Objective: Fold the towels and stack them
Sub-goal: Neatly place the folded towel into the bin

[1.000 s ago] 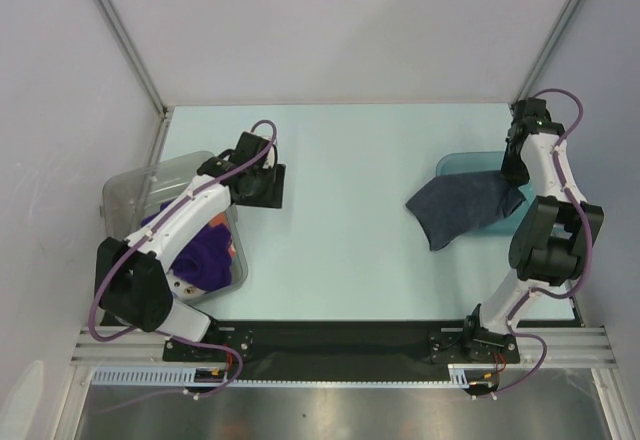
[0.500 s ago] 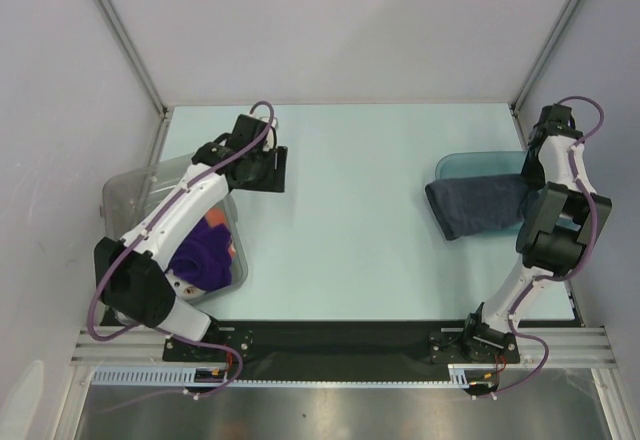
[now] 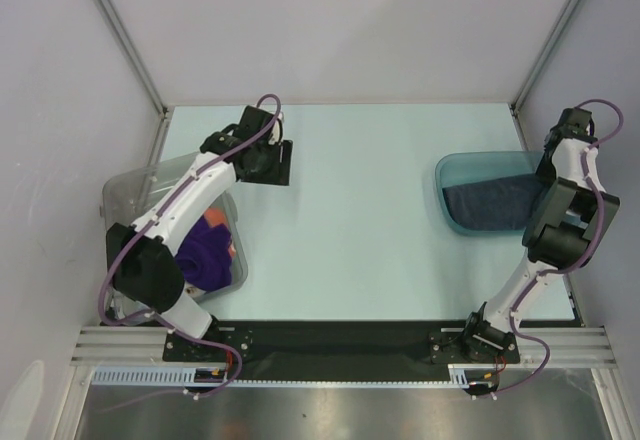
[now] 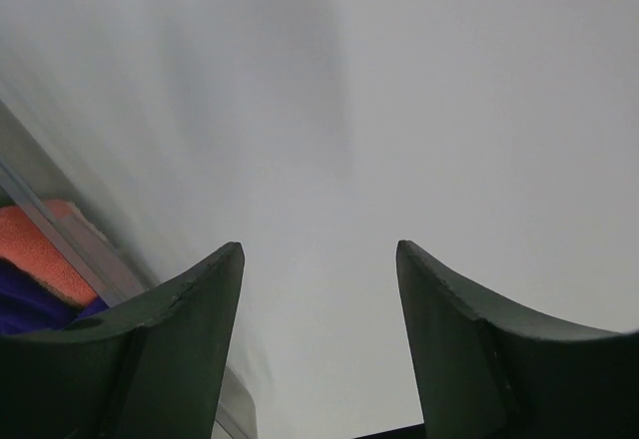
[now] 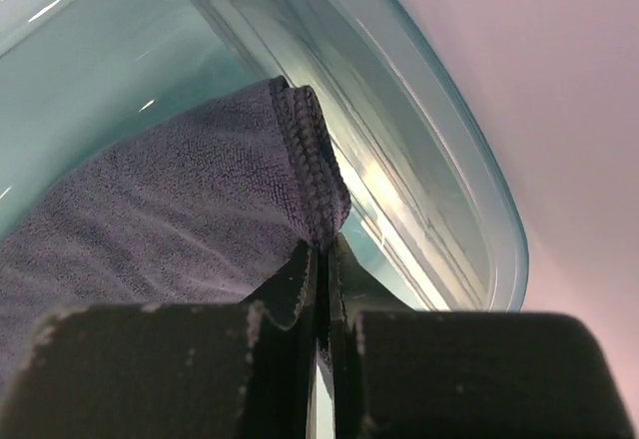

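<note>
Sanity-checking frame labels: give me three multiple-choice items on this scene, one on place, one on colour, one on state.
1. Where is the dark grey towel?
A. in the teal tray
B. hanging in mid-air
C. on the floor

2. What colour is the biggest towel showing in the clear bin?
A. green
B. purple
C. white

3. How do the jaws of the left gripper stand?
A. shut on a towel
B. shut on nothing
C. open, holding nothing

Answers:
1 A: the top view shows it inside the tray walls, its edge pinched by the right gripper.
2 B: the purple towel fills the bin beside an orange towel.
3 C: the wrist view shows a wide gap with nothing in it.
</note>
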Motion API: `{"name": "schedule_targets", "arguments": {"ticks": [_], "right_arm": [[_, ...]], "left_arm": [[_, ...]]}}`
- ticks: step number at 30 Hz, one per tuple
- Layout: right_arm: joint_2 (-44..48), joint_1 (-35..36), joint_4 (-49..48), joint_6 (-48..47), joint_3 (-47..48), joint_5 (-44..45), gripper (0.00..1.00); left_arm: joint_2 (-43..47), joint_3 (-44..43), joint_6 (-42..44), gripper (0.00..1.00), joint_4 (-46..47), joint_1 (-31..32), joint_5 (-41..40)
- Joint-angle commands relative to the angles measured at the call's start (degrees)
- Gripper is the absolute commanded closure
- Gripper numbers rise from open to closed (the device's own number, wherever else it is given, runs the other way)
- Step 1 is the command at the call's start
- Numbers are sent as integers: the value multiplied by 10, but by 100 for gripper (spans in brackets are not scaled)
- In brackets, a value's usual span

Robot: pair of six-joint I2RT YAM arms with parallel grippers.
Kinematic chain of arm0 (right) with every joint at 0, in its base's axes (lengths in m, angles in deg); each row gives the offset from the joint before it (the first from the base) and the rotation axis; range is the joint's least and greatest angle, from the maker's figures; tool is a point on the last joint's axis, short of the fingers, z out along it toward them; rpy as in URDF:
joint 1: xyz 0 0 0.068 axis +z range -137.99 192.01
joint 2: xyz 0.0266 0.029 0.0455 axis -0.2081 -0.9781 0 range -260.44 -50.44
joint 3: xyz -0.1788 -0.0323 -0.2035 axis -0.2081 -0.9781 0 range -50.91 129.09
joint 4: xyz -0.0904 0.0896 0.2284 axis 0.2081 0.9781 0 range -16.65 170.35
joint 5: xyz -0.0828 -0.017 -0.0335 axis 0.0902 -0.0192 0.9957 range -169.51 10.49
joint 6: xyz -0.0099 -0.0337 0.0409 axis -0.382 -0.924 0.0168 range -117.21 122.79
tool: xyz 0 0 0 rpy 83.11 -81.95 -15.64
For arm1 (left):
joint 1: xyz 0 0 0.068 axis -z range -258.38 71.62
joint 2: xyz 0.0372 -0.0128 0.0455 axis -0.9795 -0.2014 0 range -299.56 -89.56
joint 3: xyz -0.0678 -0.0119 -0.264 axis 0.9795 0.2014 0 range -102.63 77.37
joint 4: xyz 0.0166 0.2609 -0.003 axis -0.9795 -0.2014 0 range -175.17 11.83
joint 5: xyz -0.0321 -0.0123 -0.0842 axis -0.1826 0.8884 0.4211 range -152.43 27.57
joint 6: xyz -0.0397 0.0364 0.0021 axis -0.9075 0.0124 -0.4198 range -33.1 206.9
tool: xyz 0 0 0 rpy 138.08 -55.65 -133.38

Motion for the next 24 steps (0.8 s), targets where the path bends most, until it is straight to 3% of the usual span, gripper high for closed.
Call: {"name": "schedule_targets", "arguments": {"ticks": [1, 7, 13, 16, 20, 24], "right_arm": [[-17, -4, -32, -1, 25, 3, 100], [-35, -11, -37, -4, 43, 0, 96], [-21, -13, 13, 23, 67, 40, 64], [-6, -11, 32, 39, 79, 63, 57], [15, 5, 35, 43, 80, 57, 57], [7, 11, 35, 61, 56, -4, 63]], "left_arm": [[-9, -33, 8, 31, 3, -3, 10], [-19, -40, 11, 31, 1, -3, -7], [-19, -55, 8, 31, -8, -3, -20], [-10, -54, 9, 31, -10, -2, -28], [-2, -48, 6, 31, -13, -3, -28], [8, -38, -3, 31, -4, -3, -34]]}}
